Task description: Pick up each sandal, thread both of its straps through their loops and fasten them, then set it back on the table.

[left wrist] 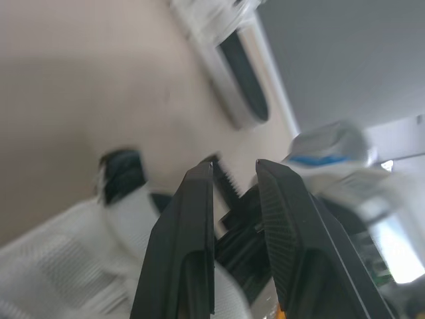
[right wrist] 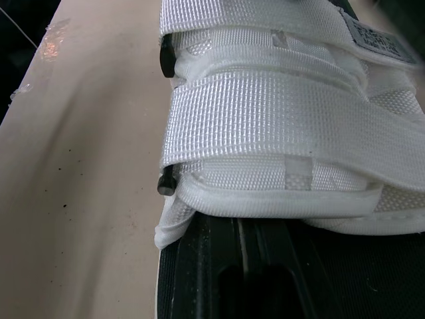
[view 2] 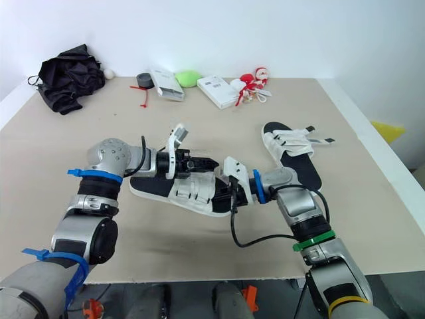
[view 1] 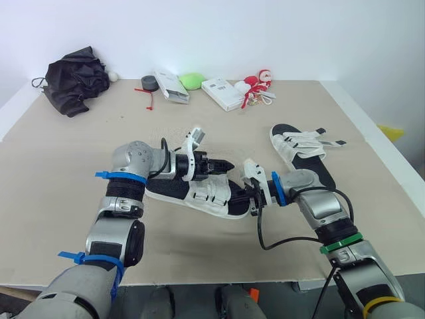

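Right hand (view 1: 252, 200) at nearer sandal (view 1: 207, 193)

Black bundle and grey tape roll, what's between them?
A small white ball beside the black bundle, then bare table to the tape roll; left eye view.

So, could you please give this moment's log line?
near sandal: between left gripper and right gripper | far sandal: on table, straps loose
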{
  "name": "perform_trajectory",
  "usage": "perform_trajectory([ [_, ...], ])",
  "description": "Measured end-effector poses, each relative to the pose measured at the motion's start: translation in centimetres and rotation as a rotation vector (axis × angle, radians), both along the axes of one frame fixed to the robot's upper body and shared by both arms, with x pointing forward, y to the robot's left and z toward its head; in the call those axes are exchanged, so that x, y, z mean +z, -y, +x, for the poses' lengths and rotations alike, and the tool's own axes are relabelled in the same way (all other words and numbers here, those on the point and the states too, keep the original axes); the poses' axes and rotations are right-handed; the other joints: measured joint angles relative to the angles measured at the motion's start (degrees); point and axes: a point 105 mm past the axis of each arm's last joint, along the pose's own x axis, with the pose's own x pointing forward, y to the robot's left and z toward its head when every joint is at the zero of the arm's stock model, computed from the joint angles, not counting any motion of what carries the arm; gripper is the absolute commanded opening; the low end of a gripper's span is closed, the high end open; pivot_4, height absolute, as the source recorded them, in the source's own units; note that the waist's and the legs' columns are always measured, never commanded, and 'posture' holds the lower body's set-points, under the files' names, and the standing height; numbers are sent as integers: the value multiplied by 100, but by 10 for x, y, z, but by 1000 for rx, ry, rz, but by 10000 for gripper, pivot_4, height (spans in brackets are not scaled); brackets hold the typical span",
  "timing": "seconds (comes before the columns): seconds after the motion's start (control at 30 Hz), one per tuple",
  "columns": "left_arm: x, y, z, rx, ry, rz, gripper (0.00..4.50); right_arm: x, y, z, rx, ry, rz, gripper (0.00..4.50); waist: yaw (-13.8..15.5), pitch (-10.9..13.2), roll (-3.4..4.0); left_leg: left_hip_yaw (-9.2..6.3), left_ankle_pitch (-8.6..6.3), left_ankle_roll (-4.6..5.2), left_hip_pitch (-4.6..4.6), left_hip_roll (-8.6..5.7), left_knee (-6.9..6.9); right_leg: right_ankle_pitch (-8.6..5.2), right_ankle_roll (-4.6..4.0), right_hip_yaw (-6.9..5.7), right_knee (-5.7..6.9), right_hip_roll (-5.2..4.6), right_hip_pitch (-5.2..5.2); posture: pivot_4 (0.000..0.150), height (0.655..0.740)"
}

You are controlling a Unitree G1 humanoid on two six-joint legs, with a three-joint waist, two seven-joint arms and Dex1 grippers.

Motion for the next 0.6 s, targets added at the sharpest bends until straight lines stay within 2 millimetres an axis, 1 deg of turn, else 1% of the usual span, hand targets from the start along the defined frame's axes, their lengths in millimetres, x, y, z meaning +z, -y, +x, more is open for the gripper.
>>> perform_trajectory([
  [0.03, 0, 0, 0, -1, 0, -1, 25080, 0, 0, 0, 0, 0, 0, 0, 0, 0, 0, 0, 0, 0, 0, 0, 0, 0, 0, 0, 0, 0, 0, 1500, 7400],
  [0.07, -1, 0, 0, -2, 2, 3, 29176, 0, 0, 0, 0, 0, 0, 0, 0, 0, 0, 0, 0, 0, 0, 0, 0, 0, 0, 0, 0, 0, 0, 1500, 7400],
  [0.1, -2, 0, 0, 0, 6, 16, 31936, 0, 0, 0, -2, 0, 0, 0, 0, 0, 0, 0, 0, 0, 0, 0, 0, 0, 0, 0, 0, 0, 0, 1500, 7400],
  [0.3, -8, -1, 4, 22, 8, 39, 31936, -1, 0, 0, -7, -1, 0, 0, 1, -2, 0, 0, 0, 0, 20, 0, 1, 0, 0, 0, 0, 0, 19, 1500, 7400],
  [0.33, -8, -1, 10, 52, 21, 51, 31936, -2, 0, 1, -11, -3, 0, 0, 1, -3, -1, 0, 0, 0, 35, 0, 0, 0, 0, 0, -1, 0, 33, 1500, 7400],
  [0.4, -9, -3, 15, 78, 32, 70, 31936, -2, 0, 1, -15, -3, 1, 0, 0, -4, -1, 1, 0, 0, 43, 0, 1, 0, 0, 1, -1, 0, 41, 1500, 7400],
  [0.43, -13, -9, 24, 134, 42, 109, 31936, -3, -1, 2, -17, -2, 2, 0, -2, -5, 1, 0, 0, 0, 46, -2, 1, 1, -1, 3, -1, 0, 42, 1500, 7400],
  [0.5, -16, -17, 35, 208, 50, 149, 31936, -2, -1, 1, -15, -1, 3, 0, -6, -5, 1, -1, 0, 0, 47, -3, 0, 1, -2, 5, 0, 2, 41, 1500, 7400],
  [0.57, -22, -25, 40, 253, 35, 178, 31936, -2, -1, 1, -12, -2, 3, 0, -8, -5, 1, 0, 0, 0, 44, -3, -5, 0, 0, 7, -1, 2, 37, 1500, 7400],
  [0.6, -21, -25, 42, 263, 25, 165, 31936, -2, -1, 1, -9, -3, 3, 0, -6, -5, 0, -1, -1, 0, 39, -3, -5, -2, 0, 5, -1, 2, 33, 1500, 7400],
])
